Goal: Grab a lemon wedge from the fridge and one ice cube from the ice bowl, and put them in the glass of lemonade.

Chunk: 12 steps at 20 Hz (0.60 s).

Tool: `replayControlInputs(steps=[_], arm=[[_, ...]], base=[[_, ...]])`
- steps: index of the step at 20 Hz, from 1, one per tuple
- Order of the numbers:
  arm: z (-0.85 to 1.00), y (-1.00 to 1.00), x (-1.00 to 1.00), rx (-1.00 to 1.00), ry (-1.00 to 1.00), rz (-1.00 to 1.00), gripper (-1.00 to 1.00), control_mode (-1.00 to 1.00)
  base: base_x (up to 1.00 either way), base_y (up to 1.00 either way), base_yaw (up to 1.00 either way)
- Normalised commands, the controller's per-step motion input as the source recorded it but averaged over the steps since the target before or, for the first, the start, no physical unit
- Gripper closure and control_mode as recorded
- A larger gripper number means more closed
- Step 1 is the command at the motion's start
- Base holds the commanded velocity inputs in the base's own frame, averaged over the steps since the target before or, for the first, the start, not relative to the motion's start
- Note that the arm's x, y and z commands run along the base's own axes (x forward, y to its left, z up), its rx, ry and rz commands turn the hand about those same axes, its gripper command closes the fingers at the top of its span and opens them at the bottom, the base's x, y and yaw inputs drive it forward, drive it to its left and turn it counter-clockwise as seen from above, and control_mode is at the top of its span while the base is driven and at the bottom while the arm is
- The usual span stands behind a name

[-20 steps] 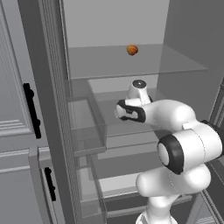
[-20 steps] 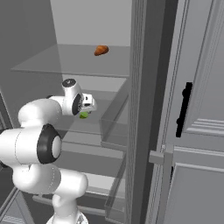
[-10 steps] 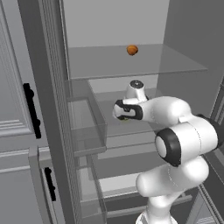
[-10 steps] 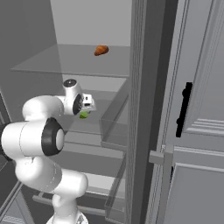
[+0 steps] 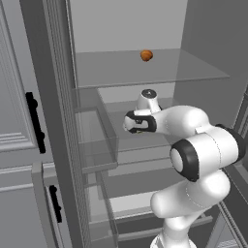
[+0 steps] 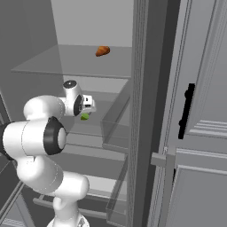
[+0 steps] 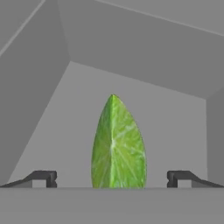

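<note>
The lemon wedge, a small yellow-green slice, lies on the middle glass shelf of the open fridge. In the hand view it stands upright between my two fingertips, with a wide gap on each side. My gripper is open and holds nothing. From the right base view the wedge sits just under the gripper. In the left base view the hand hovers over the same shelf. The ice bowl and the glass of lemonade are out of view.
A small croissant rests on the upper shelf, above and behind the hand. The open door's clear bins stand close to the left of the hand. Panelled cabinets with black handles flank the fridge.
The arm's elbow has swung a little and the hand has edged slightly left over the shelf. The jaws have stayed open and the wedge has not moved.
</note>
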Motion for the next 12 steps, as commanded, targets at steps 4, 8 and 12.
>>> replayControlInputs(steps=[4, 8, 12], arm=[[-0.19, 0.00, 0.29, 0.00, 0.00, -0.01, -1.00, -1.00], [-0.43, 0.00, 0.06, 0.00, 0.01, 0.00, -1.00, -1.00], [-0.55, 0.00, 0.00, 0.00, 0.00, 0.00, -1.00, -1.00]], base=[[0.00, 0.00, 0.00], [0.00, 0.00, 0.00], [0.00, 0.00, 0.00]])
